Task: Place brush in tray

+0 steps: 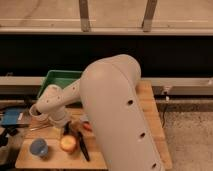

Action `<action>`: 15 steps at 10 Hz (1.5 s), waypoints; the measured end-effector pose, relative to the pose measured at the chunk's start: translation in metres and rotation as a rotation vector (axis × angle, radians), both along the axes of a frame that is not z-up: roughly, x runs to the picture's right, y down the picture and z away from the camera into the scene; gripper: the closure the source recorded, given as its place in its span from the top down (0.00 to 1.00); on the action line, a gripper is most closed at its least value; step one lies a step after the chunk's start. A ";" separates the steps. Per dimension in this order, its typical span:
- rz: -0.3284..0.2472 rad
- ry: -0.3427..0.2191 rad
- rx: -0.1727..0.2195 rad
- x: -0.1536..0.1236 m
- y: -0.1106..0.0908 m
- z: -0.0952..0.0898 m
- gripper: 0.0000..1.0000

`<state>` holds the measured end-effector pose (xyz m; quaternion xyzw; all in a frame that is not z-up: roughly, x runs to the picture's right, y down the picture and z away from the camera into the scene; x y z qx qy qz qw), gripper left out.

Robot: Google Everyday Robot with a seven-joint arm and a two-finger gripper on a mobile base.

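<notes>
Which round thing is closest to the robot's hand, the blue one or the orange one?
The orange one: it sits right by the gripper, beside the dark brush. The blue cup is farther left, near the table corner.

Reads as a robot lab or test bay, not a home. Cues: plain wooden table (pixel 150 115) on a speckled hard floor (pixel 192 137), pushed up against a wide dark band (pixel 170 55) with a pale rail (pixel 192 82) along its foot. Two metal uprights (pixel 84 15) stand at the far top. A small cable fitting (pixel 166 91) hangs off the pale rail, right of the table.

The tabletop holds loose test props: green tray (pixel 55 79) far left, dark brush (pixel 82 147), blue cup (pixel 39 148) and round orange item (pixel 68 144) near left. A blue box (pixel 11 118) sits off the left edge.

The big white arm fills the middle; its gripper (pixel 64 128) is low over the near-left tabletop, just beside the orange item.
</notes>
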<state>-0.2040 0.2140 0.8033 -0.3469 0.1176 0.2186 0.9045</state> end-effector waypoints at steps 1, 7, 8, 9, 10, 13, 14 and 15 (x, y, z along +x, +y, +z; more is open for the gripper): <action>0.000 0.023 -0.003 0.005 0.003 0.005 0.79; 0.017 0.030 0.003 0.013 0.006 0.007 0.26; 0.044 0.020 0.008 0.014 0.007 0.002 0.14; 0.059 0.007 0.018 0.016 0.006 0.000 0.06; 0.072 -0.006 0.030 0.017 0.003 -0.003 0.01; 0.103 -0.050 0.057 0.011 -0.005 -0.015 0.00; 0.108 -0.061 0.068 0.010 -0.011 -0.018 0.00; 0.114 -0.078 0.087 0.008 -0.019 -0.025 0.00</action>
